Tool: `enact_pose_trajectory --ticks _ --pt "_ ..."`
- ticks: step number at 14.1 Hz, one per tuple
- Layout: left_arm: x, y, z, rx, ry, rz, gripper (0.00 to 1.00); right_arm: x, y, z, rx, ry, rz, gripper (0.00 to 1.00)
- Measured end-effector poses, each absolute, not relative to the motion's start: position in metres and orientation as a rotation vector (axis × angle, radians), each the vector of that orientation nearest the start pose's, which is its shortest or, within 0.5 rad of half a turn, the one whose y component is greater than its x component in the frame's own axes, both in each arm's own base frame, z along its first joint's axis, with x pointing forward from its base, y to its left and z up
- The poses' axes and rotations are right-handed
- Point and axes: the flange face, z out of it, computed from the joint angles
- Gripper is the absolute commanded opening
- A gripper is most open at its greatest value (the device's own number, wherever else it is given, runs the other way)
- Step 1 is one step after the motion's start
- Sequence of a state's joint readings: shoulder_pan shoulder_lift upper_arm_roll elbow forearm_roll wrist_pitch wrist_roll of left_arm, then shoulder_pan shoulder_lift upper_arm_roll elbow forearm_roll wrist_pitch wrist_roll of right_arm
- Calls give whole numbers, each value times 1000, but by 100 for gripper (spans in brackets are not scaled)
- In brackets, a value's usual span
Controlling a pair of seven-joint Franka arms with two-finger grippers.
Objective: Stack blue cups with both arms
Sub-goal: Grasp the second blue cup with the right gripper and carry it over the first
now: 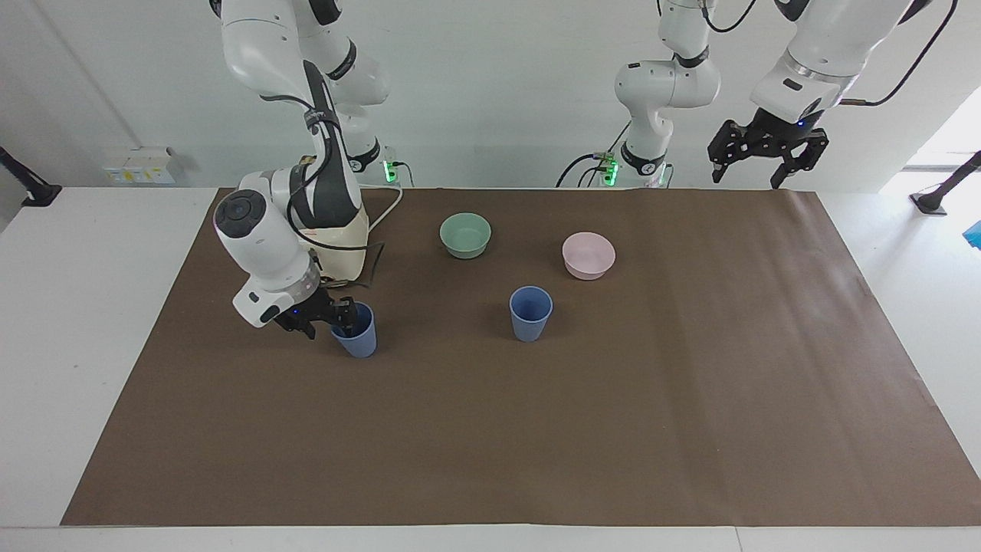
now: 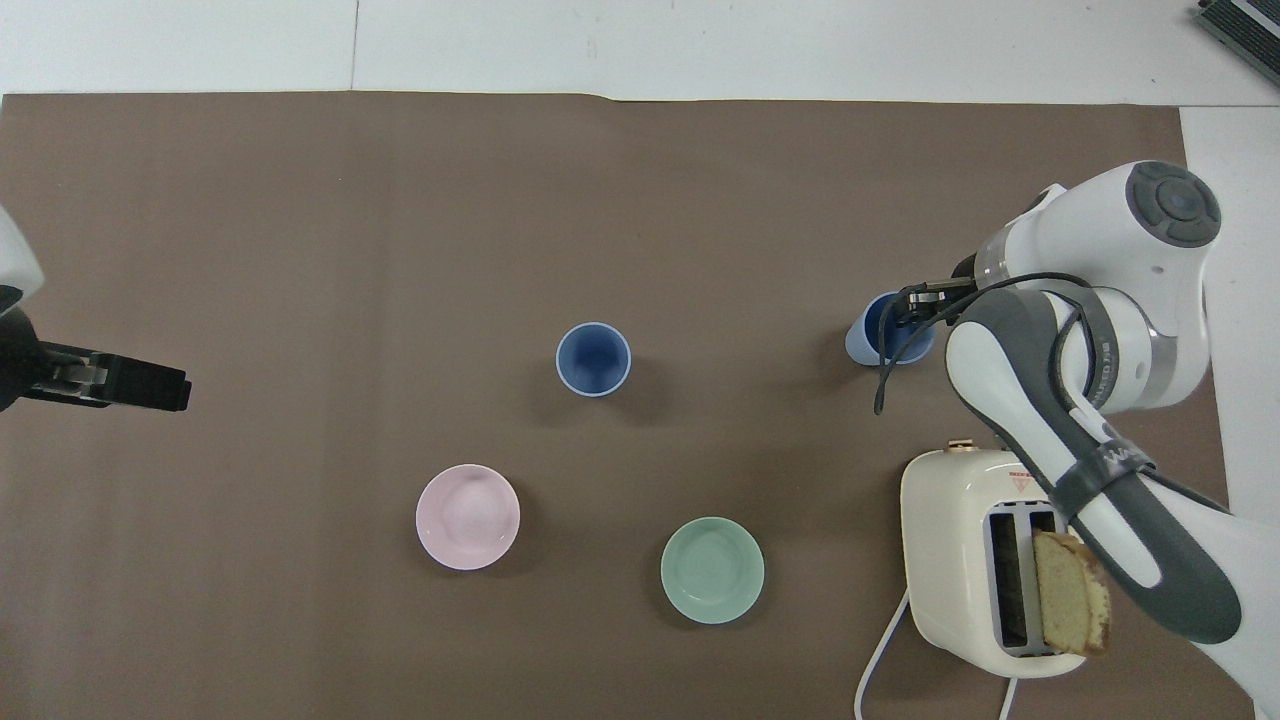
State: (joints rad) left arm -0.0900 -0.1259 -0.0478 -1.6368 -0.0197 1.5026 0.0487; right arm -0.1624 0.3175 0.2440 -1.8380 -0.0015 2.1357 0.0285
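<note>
- cup A (image 1: 531, 313) (image 2: 594, 359): periwinkle tumbler, upright, empty, mid-table.
- cup B (image 1: 357, 337) (image 2: 880, 335): identical, upright, toward right arm's end; one finger of the right gripper (image 1: 326, 316) inside the rim.
</note>
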Motion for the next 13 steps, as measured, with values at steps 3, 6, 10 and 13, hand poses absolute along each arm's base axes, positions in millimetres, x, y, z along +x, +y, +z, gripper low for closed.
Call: enact_pose_trajectory --ticks 3,6,10,13 --pt "504 -61 657 -3146 262 5 100 627 42 358 -3066 -66 30 0" --pt "506 -43 663 -3149 243 -16 100 627 54 360 -3065 -96 19 0" --pt "506 -43 665 -3149 242 -25 100 632 71 382 -3064 -130 -17 0" --pt "506 -42 667 -3150 240 -29 100 634 81 427 -3067 -76 -13 0"
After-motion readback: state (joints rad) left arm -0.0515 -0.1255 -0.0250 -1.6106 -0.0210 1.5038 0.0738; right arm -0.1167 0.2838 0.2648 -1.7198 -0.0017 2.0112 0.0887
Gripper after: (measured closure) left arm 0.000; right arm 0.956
